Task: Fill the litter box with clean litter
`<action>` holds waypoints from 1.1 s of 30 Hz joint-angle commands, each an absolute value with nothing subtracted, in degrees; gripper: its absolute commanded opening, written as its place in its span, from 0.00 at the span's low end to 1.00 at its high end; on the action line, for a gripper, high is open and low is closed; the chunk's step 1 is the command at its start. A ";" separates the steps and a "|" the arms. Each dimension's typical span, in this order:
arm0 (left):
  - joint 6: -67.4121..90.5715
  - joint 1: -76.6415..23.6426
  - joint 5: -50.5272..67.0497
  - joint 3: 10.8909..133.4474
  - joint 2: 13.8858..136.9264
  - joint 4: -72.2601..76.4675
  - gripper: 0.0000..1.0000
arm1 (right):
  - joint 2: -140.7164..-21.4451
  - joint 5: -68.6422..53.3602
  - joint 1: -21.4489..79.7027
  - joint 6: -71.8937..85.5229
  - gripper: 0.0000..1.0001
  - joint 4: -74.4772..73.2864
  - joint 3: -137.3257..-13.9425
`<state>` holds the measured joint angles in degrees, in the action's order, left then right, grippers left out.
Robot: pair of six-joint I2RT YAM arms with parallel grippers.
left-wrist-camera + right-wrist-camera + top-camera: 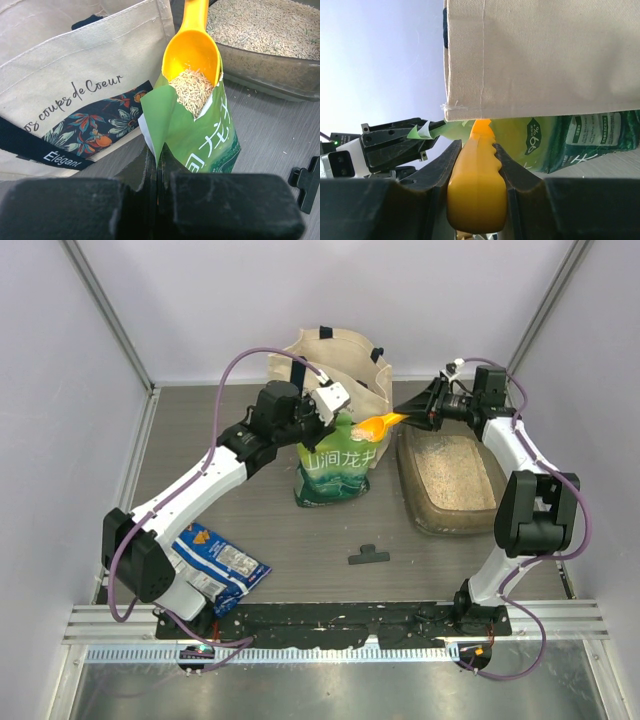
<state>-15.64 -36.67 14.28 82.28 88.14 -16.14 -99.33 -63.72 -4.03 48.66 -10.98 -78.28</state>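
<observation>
1. Nearest the arm bases, to the near-left of the green pouch (335,472), a blue snack bag (220,565) is lying flat on the table (300,530).
2. Just nearer than the pouch and slightly to its right, a black clip (368,556) is lying by itself, touching nothing.
3. The pouch is standing upright with its top open. The left gripper (157,200) is extending in from the pouch's left and pinching the left side of that open top, its jaws pressed together on the green film.
4. At the pouch's mouth, a yellow scoop (192,50) is sitting with its bowl tipped down into the opening. Pale, grainy clean litter (190,90) is lying in the bowl's lower end. The bowl seems to be resting on the pouch's rim, though the view is too tight to be sure.
5. The right gripper (477,155) is extending in from the pouch's right and clamping the scoop's handle between both fingers, its jaws partly spread around it.
6. Right of the pouch and apart from it, the litter box (445,523) is sitting on the table, and more of the litter is covering its floor.
7. Directly behind the pouch, a cream tote bag (330,350) is standing at the table's far edge.
</observation>
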 commanded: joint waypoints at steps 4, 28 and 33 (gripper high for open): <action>-18.02 -35.77 13.01 87.80 84.99 -5.89 0.00 | -96.33 -67.59 -9.40 52.12 0.01 -4.04 -76.90; -18.63 -35.77 14.15 89.30 86.48 -5.62 0.00 | -92.11 -60.64 -7.56 37.70 0.01 -19.07 -87.89; -18.28 -35.77 14.41 89.47 86.66 -5.71 0.00 | -91.93 -61.00 -7.65 37.53 0.01 -18.99 -86.23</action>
